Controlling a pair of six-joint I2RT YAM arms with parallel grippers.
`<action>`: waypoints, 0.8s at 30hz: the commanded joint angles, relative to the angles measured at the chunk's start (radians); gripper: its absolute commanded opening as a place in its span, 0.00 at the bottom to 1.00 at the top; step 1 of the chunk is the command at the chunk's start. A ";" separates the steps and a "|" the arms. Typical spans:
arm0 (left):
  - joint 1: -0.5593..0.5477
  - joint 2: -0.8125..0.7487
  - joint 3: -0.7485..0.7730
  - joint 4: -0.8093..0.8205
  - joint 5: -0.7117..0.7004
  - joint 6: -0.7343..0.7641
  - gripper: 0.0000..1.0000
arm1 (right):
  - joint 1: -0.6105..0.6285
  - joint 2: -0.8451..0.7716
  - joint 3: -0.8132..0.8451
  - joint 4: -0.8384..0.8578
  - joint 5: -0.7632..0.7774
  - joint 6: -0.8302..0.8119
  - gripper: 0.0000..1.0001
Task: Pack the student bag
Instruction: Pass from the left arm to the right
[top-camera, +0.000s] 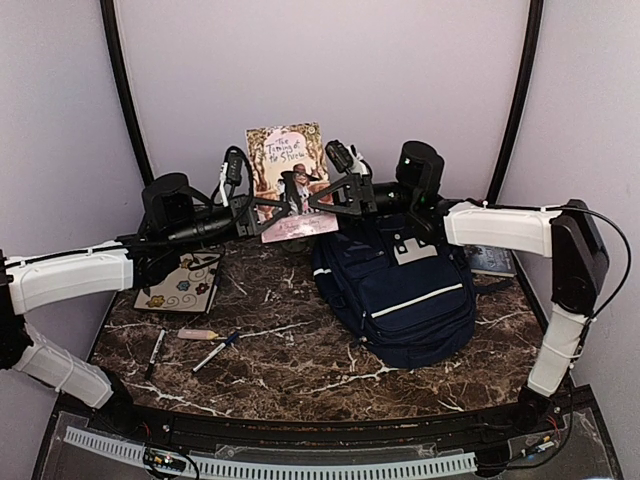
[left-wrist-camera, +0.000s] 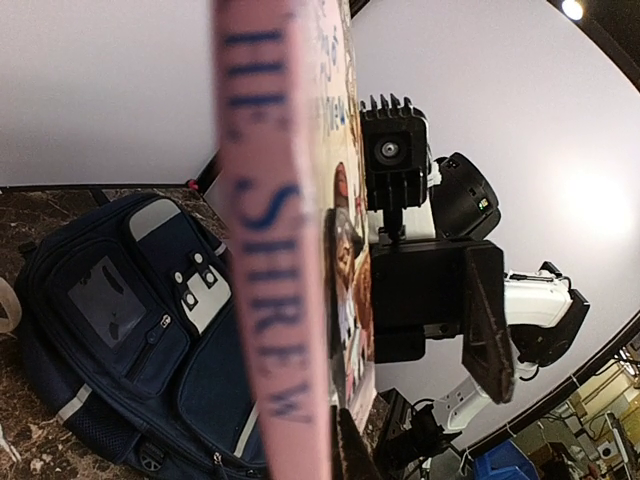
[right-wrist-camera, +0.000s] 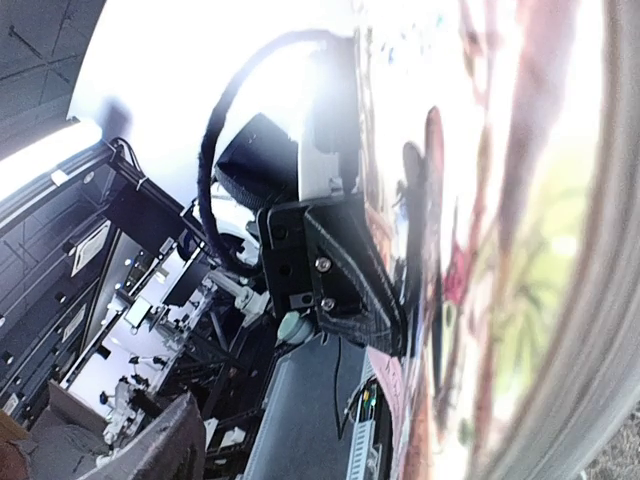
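Dark marble table (top-camera: 300, 385), lilac walls all round, and the bag (top-camera: 400, 290) is lying flat at about 3 o'clock, front pockets facing up, under the right arm's reach. Up at 12 o'clock I've got the book (top-camera: 288, 165) held upright in the air over the far edge. The left gripper (top-camera: 268, 210) has its jaws pressed together on the book's lower part, pinching it, which is why the spine fills that wrist view. The right gripper (top-camera: 320, 197) sits right at the book's other side with its jaws spread. One of its fingers (left-wrist-camera: 490, 320) stands clear of the cover, so I'd say it isn't carrying any weight. My guess is this is a hand-off or regrip, so the book can swing over to the bag. The notebook (top-camera: 180, 285) at 9 o'clock and the pens (top-camera: 215, 352) near 7 o'clock are waiting their turn. Can't tell whether the bag's main zip is open.
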 joint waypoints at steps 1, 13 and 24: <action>0.001 -0.045 0.004 -0.089 -0.114 0.040 0.00 | 0.011 -0.053 -0.005 0.000 -0.012 -0.036 0.62; 0.001 -0.055 0.001 -0.111 -0.130 0.044 0.00 | 0.009 -0.059 0.062 -0.377 0.113 -0.281 0.26; 0.001 -0.027 0.017 -0.137 -0.093 0.050 0.03 | -0.026 -0.031 0.099 -0.427 0.176 -0.284 0.00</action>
